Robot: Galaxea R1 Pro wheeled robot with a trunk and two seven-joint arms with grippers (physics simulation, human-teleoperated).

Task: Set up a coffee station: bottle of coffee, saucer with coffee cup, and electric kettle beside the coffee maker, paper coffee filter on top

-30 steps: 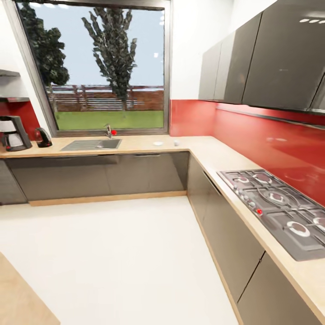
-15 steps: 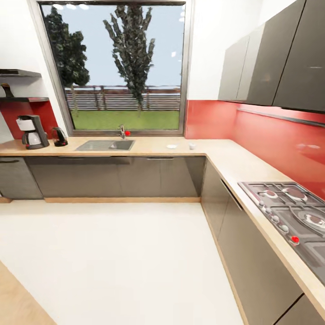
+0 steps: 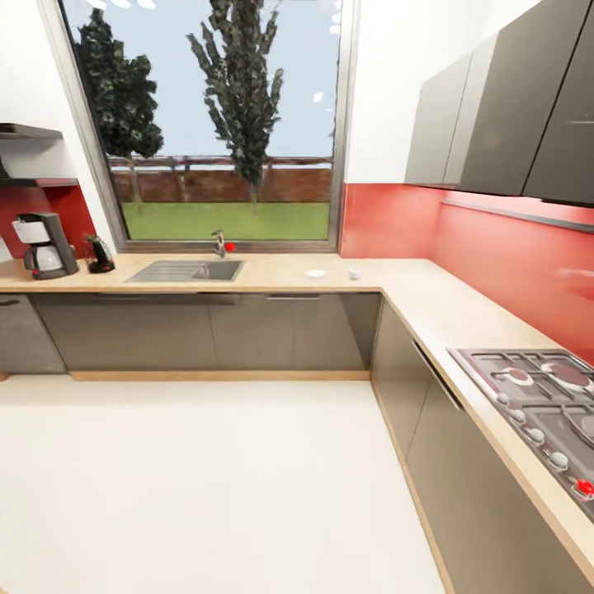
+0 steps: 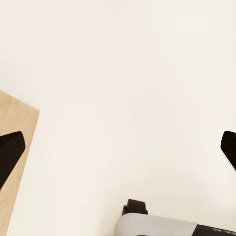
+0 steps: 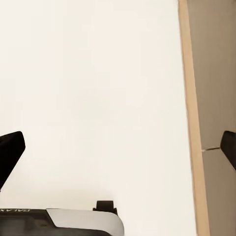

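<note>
Tan wood-look table (image 3: 429,305) runs along two walls of a red-backsplashed kitchen as the wheeled robot stands mid-floor, both arms hanging over the white floor (image 3: 214,478). The head camera has swung since a second ago: the whole picture has shifted, so the coffee maker (image 3: 43,245) and the electric kettle (image 3: 100,254), earlier near the frame's edge, now sit clear of it on the far stretch of table, the kettle just beside the machine. The things themselves have not moved; the shift is the camera's.

The left tool (image 4: 118,152) points at bare floor with its two black fingertips spread wide and nothing between them. The right tool (image 5: 118,152) is likewise spread and empty, a tan kickboard strip (image 5: 192,123) and grey cabinet front (image 5: 216,73) running past one side of it. Every task thing lies well ahead of both tools, none within reach.

A small saucer (image 3: 314,272) and a white coffee cup (image 3: 354,271) sit apart from each other near the table's corner, well away from the coffee maker, beyond the sink (image 3: 186,271). The dark kitchen shelf (image 3: 37,181) hangs above the machine; the coffee bottle and paper filter cannot be made out.

The turn appears to square the robot to the working wall, with the carrying work judged still to come.
</note>
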